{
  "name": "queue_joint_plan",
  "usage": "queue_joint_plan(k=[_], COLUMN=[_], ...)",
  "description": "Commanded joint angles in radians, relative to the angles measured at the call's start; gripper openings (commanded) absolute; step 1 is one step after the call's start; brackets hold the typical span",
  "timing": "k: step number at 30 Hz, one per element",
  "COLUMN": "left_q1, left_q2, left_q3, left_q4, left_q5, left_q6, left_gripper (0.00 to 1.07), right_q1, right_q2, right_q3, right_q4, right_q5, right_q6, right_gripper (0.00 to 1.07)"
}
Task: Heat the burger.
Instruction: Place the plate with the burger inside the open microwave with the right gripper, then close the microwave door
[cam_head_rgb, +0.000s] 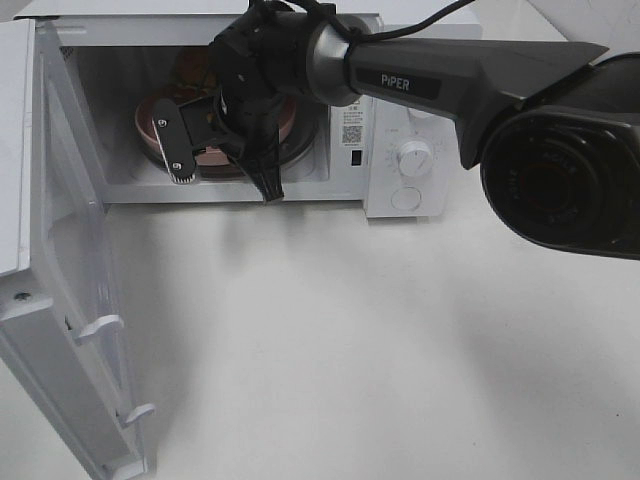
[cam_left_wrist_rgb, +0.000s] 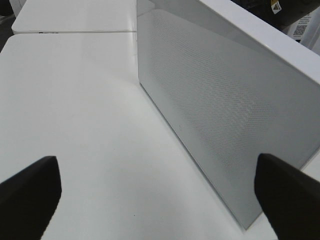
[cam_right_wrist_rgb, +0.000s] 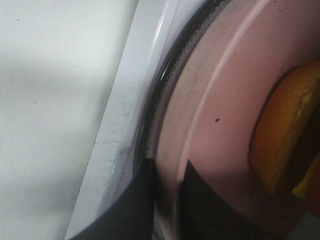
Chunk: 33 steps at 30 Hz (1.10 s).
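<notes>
Two steps remain, I judge: shutting the mesh-windowed door (cam_head_rgb: 70, 300) of the white microwave (cam_head_rgb: 400, 110) and starting it. The round golden-bun burger (cam_right_wrist_rgb: 280, 145) sits inside on a round pink plate (cam_right_wrist_rgb: 220, 100). The right fingers (cam_right_wrist_rgb: 140, 200) straddle the plate's rim, grip unclear, and the left fingers (cam_left_wrist_rgb: 30, 190) gape empty.

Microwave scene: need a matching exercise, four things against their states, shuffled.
Things:
1. door
2. burger
3. left gripper
4. right gripper

States:
A. fingers either side of the plate rim
B. swung open
C. fingers wide apart, holding nothing, above the table
D. on the plate, inside the microwave

Pairs: 1-B, 2-D, 3-C, 4-A
</notes>
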Motion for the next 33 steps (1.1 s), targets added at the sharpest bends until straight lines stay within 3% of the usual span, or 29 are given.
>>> queue_joint_plan(k=[1, 10, 19, 33], left_q1=[-0.006, -0.006, -0.006, -0.006], left_q2=[-0.025, -0.025, -0.025, -0.025], left_q3=[0.004, 0.004, 0.004, 0.004], left_q4=[0.001, 0.001, 0.001, 0.001], left_q5=[-0.007, -0.007, -0.007, -0.007], left_q6=[-0.004, -0.004, -0.004, -0.004], left_gripper=[1.0, 1.0, 1.0, 1.0], right_q1=[-0.006, -0.009, -0.009, -0.006], right_q2=[-0.002, 0.007, 0.0, -0.067], right_q3=[-0.02, -0.02, -0.01, 0.098], right_q4=[-0.031, -0.032, -0.024, -0.01], right_q5=[-0.059, -0.055, -0.057, -0.113], right_q6=[0.034, 0.041, 0.04, 0.04], right_gripper=[0.15, 0.22, 0.46, 0.66])
